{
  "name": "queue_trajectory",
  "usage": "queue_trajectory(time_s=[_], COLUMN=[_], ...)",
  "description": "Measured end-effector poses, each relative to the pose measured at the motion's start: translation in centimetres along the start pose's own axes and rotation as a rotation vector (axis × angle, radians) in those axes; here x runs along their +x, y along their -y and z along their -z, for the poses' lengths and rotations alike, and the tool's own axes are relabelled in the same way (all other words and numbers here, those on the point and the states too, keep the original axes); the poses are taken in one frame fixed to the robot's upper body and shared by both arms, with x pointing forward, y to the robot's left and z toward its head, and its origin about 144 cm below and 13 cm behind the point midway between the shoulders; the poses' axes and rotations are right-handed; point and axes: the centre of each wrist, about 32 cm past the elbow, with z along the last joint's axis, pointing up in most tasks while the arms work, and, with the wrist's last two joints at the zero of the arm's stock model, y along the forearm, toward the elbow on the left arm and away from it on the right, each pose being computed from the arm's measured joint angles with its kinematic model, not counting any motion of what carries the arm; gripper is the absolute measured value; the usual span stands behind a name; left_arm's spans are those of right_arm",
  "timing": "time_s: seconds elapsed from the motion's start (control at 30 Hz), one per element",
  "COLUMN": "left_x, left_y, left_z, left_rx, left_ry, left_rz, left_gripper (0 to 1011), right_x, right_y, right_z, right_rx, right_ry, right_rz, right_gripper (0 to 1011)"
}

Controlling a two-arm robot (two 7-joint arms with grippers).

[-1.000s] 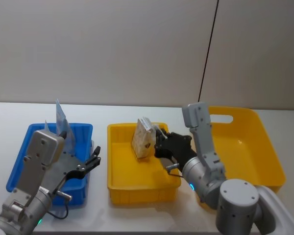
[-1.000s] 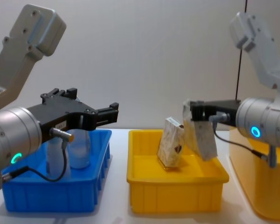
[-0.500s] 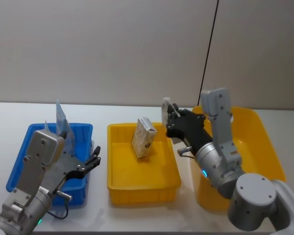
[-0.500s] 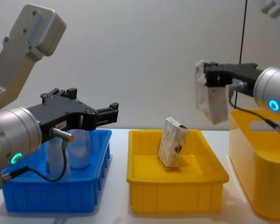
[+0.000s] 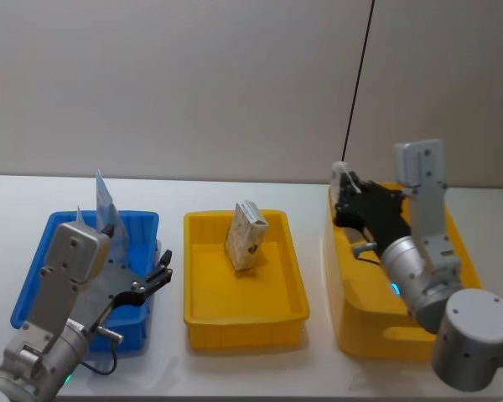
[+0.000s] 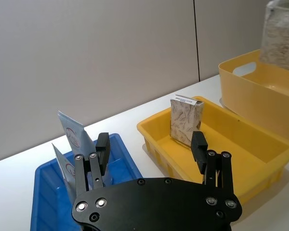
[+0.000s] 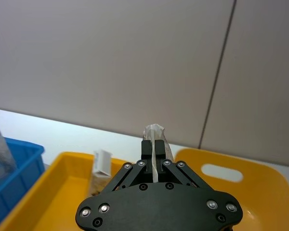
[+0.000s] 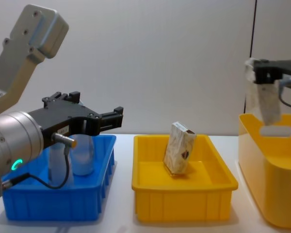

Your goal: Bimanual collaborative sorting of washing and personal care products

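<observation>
My right gripper [image 5: 345, 198] is shut on a small whitish packet [image 8: 265, 99] and holds it above the left side of the tall yellow bin [image 8: 276, 194]. The right wrist view has the packet [image 7: 154, 131] pinched between the fingers. A beige patterned carton [image 5: 246, 237] leans upright in the yellow tray [image 5: 243, 322]. Pale blue tubes [image 5: 106, 205] with a red logo stand in the blue tray [image 5: 32, 278]. My left gripper [image 5: 162, 272] hangs open at the blue tray's right rim, holding nothing.
The three containers sit in a row on a white table: blue tray [image 8: 53, 204], yellow tray [image 8: 184, 204], yellow bin [image 5: 457, 243]. A grey wall stands close behind, with a dark vertical seam [image 5: 359, 84] in it.
My right gripper has lifted the packet out of the yellow tray and carried it right, to above the tall yellow bin. The left arm and the carton have not moved.
</observation>
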Motion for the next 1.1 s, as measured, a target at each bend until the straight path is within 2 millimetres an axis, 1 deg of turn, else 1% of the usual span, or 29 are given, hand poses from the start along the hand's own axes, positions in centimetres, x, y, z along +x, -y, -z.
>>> queue_trajectory(time_s=[0.27,0.43,0.5,0.53,0.63,0.7,0.8,0.83,0.87,0.9,0.97,1.0,1.1], left_x=[0.0,0.0,0.0,0.0,0.0,0.0,0.0,0.0,0.0,0.0,0.0,0.0,0.0], left_y=[0.0,0.0,0.0,0.0,0.0,0.0,0.0,0.0,0.0,0.0,0.0,0.0,0.0], left_z=[0.0,0.0,0.0,0.0,0.0,0.0,0.0,0.0,0.0,0.0,0.0,0.0,0.0], left_rx=[0.000,0.000,0.000,0.000,0.000,0.000,0.000,0.000,0.000,0.000,0.000,0.000,0.000], left_ry=[0.000,0.000,0.000,0.000,0.000,0.000,0.000,0.000,0.000,0.000,0.000,0.000,0.000], left_rz=[0.000,0.000,0.000,0.000,0.000,0.000,0.000,0.000,0.000,0.000,0.000,0.000,0.000], left_gripper=[1001,1001,1001,1001,1001,1001,1001,1001,1001,1002,1001,1001,1001], right_x=[2.2,3.2,3.7,3.8,4.3,4.4,4.8,4.9,4.9,5.0,5.1,5.1,5.2], right_y=[0.9,1.4,1.6,1.7,1.9,2.0,2.1,2.2,2.2,2.3,2.4,2.4,2.5], right_z=[0.4,0.8,1.0,1.1,1.4,1.5,1.7,1.8,1.8,1.9,1.9,2.0,2.0], right_rx=[-0.087,-0.128,-0.145,-0.150,-0.167,-0.173,-0.185,-0.189,-0.191,-0.193,-0.196,-0.197,-0.196], right_ry=[-0.026,-0.050,-0.064,-0.069,-0.083,-0.088,-0.098,-0.099,-0.100,-0.101,-0.101,-0.101,-0.100], right_rz=[0.078,0.106,0.118,0.120,0.130,0.132,0.135,0.136,0.136,0.136,0.136,0.136,0.131], right_gripper=[25,32,94,156,217,295,380,426,445,508,544,603,670])
